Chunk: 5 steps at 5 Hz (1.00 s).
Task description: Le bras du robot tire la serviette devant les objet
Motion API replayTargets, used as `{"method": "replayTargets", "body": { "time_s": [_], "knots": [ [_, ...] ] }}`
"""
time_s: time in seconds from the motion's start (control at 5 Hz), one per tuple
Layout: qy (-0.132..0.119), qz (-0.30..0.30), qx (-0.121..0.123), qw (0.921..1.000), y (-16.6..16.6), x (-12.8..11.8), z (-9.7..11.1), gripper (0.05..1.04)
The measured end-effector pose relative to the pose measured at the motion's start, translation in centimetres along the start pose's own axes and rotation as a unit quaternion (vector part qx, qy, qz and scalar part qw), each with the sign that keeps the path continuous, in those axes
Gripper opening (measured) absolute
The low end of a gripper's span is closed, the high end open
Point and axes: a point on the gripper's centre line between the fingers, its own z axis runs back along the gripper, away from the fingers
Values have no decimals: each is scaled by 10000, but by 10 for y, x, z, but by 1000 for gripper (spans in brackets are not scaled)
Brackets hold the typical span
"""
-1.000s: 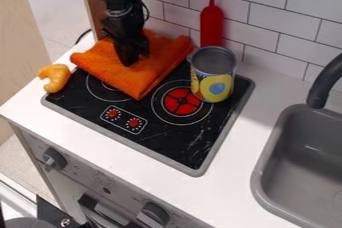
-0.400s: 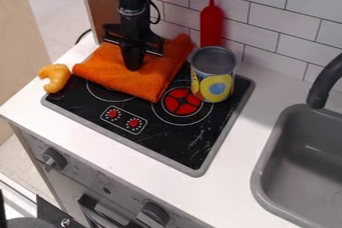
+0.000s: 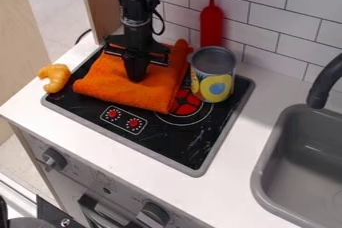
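Orange towel now nearer the 2 red knobs, beneath the gripper

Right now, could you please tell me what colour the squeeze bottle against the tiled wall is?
The bottle is red, seen best in the camera view.

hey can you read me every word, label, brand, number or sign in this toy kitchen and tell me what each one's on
No text here can be read.
Can: printed label, any lettering too small to read.
Stove panel: marks ring the red knobs, too small to read.
Oven front: faint marks, too small to read.
Red bottle: no print that I can make out.
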Motion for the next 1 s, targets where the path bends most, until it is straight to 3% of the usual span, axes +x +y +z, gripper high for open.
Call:
{"method": "replayTargets", "body": {
  "time_s": [0.4, 0.8, 1.0],
  "knots": [
    [-44, 292, 45, 9996, -6, -15, -2, 52],
    [-153, -289, 53, 9994, -18, -51, 1, 52],
    [-63, -381, 28, 9993, -21, -65, 0, 52]
  ]
}}
